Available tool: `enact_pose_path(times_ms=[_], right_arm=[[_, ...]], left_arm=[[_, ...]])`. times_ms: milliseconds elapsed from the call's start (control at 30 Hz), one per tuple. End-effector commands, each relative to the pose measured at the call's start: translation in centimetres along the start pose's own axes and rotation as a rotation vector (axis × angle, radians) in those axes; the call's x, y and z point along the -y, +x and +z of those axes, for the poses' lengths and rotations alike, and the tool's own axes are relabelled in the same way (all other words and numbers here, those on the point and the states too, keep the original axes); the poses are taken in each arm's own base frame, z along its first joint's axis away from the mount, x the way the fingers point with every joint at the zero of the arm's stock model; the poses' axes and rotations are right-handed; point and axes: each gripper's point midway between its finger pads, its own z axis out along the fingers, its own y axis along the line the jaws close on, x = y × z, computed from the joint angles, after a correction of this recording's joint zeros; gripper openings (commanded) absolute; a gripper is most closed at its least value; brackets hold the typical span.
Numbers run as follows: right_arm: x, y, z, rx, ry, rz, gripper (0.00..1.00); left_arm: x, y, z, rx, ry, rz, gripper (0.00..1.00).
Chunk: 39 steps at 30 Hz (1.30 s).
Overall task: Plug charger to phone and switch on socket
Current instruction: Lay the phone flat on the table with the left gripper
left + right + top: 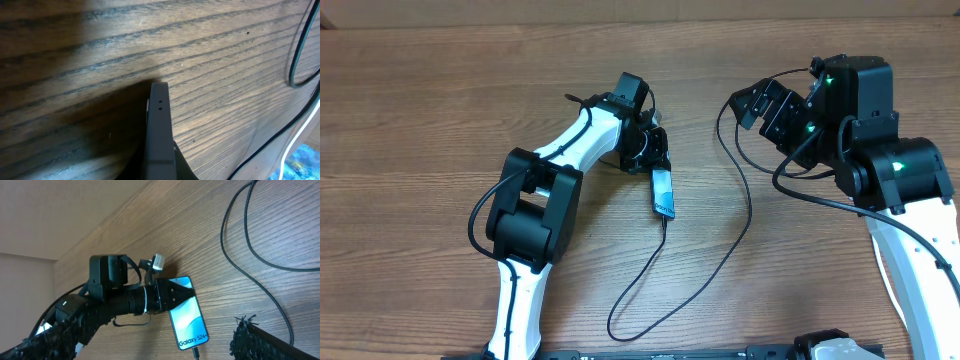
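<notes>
The phone (663, 192) is held tilted on the wooden table with its blue-teal screen facing up and to the right, "Galaxy" lettering at the near end (189, 317). My left gripper (655, 162) is shut on the phone's far end; in the left wrist view the phone (160, 125) shows edge-on, sticking out from between the jaws. The charger's connector tip (196, 353) sits in the phone's near end. Its thin black cable (748, 210) loops toward the front and back up to the right. My right gripper (760, 108) hangs open above the table at the right, holding nothing. The socket is out of view.
A thin white cord (295, 142) and a blue patch (305, 155) show at the lower right of the left wrist view, beside black cable loops (295, 60). The table's far edge (620, 22) runs along the top; both arm bases stand at the front.
</notes>
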Motion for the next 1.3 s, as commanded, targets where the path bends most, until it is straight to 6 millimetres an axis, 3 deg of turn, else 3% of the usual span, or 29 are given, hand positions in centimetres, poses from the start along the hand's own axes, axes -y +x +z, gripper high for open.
enact_pose_path(times_ms=[0, 600, 1100, 1267], right_arm=[[0.28, -0.30, -0.02, 0.010, 0.011, -0.004, 1.00], [0.33, -0.24, -0.02, 0.007, 0.013, -0.003, 1.00], [0.37, -0.20, -0.01, 0.006, 0.014, -0.002, 1.00], [0.37, -0.19, -0.01, 0.006, 0.014, -0.002, 1.00]], left_arm=[[-0.99, -0.27, 0.67, 0.007, -0.046, -0.021, 0.06], [-0.99, -0.26, 0.67, 0.007, -0.046, -0.022, 0.31], [-1.00, -0.25, 0.67, 0.006, -0.046, -0.022, 0.34], [-1.02, -0.26, 0.66, 0.006, -0.047, -0.022, 0.40]])
